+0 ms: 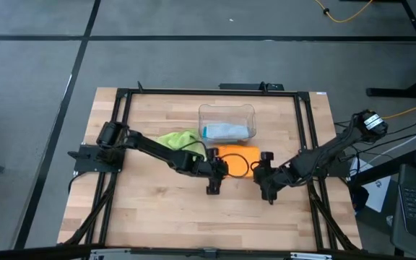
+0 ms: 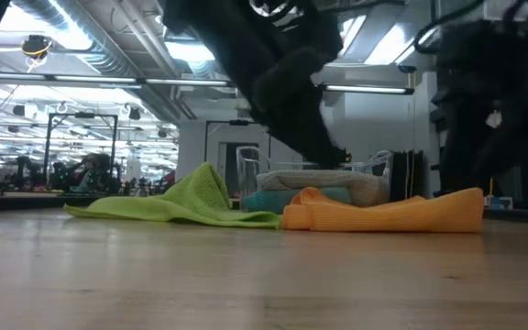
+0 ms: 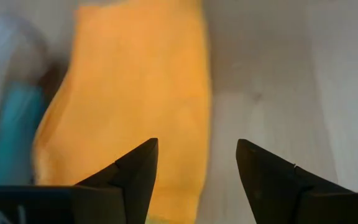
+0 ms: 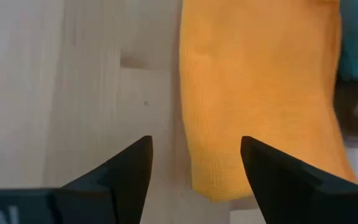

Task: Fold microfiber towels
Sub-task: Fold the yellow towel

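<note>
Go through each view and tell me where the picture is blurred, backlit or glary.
High view: evenly lit and sharp. Low view: bright ceiling lights behind turn the arms into dark blurred silhouettes, while the folded orange microfiber towel and the crumpled lime green microfiber towel stay readable. Left wrist view: the towel and the teal blue cloth look soft. Right wrist view: the orange weave is crisp.
</note>
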Tool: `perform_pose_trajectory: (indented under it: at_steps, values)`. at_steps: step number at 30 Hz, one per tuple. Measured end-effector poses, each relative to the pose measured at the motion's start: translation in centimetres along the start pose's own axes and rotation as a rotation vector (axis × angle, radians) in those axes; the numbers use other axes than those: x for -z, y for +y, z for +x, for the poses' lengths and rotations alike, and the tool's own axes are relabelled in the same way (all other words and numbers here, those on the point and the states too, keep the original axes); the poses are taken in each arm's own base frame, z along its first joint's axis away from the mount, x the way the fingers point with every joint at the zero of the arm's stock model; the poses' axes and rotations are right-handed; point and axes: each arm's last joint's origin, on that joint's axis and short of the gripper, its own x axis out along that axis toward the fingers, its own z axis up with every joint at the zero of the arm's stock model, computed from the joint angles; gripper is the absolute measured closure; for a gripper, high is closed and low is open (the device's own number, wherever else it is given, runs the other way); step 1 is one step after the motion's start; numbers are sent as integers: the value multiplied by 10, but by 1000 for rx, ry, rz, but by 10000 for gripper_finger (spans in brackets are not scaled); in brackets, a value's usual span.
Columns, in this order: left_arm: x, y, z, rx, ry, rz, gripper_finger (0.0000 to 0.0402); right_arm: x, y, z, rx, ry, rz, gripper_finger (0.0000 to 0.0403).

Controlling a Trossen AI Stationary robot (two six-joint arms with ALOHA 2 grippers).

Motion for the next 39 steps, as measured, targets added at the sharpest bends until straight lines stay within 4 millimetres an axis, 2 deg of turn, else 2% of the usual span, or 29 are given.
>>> perform_pose_trajectory:
  at_steps: [5, 9, 15, 21, 29, 39]
  values:
    - [13, -13, 17, -10, 36, 158, 191, 16, -2, 12, 46, -16, -25, 157]
    - [16, -14, 23, -85, 45, 164, 191, 14, 0, 14, 19, -60, -115, 157]
    - [23, -12, 30, -95, 77, 165, 191, 13, 3, 13, -9, -77, -229, 157]
    - [30, -10, 43, -127, 106, 166, 191, 27, -1, 22, 0, -60, -223, 157]
    - [32, -10, 45, -133, 118, 170, 191, 45, -9, 36, -7, -58, -195, 157]
    - [34, 3, 51, -60, 150, 103, 191, 51, -19, 45, -41, -71, -127, 157]
